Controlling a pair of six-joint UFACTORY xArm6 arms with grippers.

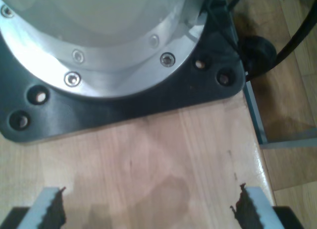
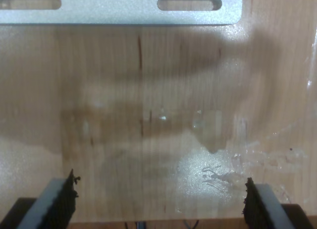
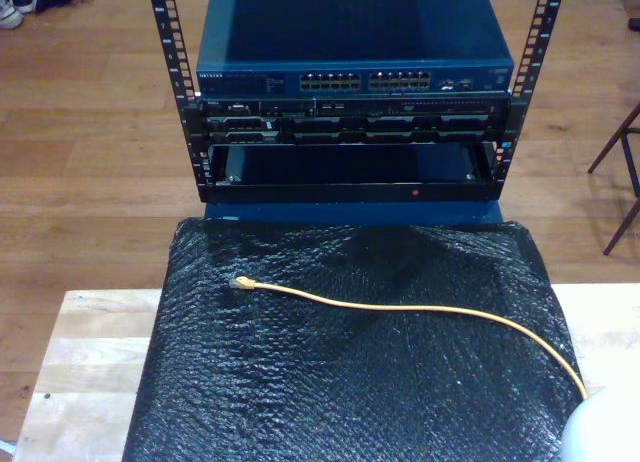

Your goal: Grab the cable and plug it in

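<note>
My first pincer [image 1: 148, 209] stands open over bare wood, nothing between its jaws, with a black base plate [image 1: 208, 85] carrying a round metal flange [image 1: 99, 50] just ahead. My second pincer [image 2: 158, 199] is open as well, above bare table [image 2: 148, 130] with a slotted metal bracket [image 2: 119, 8] beyond it.

In the exterior view the cable [image 3: 420, 308] lies loose on a black mat [image 3: 340, 382], running from the lower right toward the left, its plug [image 3: 238, 282] free and apart from everything. Farther back stands a rack [image 3: 350, 102], the switch [image 3: 350, 42] on top with its row of ports [image 3: 365, 81].

Both pincers look well apart from the cable, so no grasp has begun. The risks I judge ahead: the thin cable slipping on the crinkled mat as jaws close, a grip too far from the plug letting the tip droop, and a plug turned wrongly jamming at the small port.
</note>
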